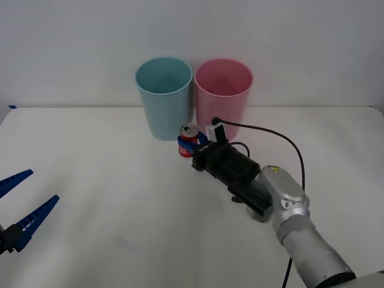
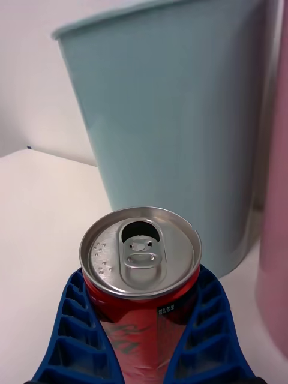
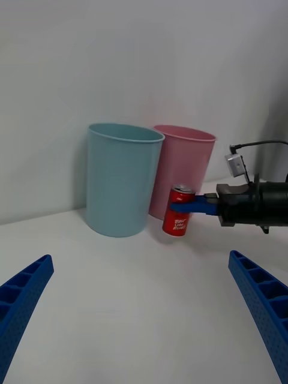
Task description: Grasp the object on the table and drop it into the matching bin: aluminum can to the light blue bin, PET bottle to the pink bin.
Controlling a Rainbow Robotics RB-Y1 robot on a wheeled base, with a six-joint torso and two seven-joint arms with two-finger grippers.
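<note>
The small red aluminum can (image 1: 189,134) with its silver top stands upright between the blue fingers of my right gripper (image 1: 187,146), which is shut on it from both sides. It is just in front of the gap between the light blue bin (image 1: 163,96) and the pink bin (image 1: 223,95). The right wrist view shows the can (image 2: 141,264) from above, its pull tab opened, with the light blue bin (image 2: 174,120) right behind it and the pink bin (image 2: 277,228) beside that. I cannot tell whether the can touches the table (image 1: 90,156). My left gripper (image 1: 41,186) is open at the table's near left.
Both bins stand side by side, almost touching, at the back of the white table against a plain wall. A black cable (image 1: 282,141) loops over my right wrist. Wide bare table lies to the left and in front.
</note>
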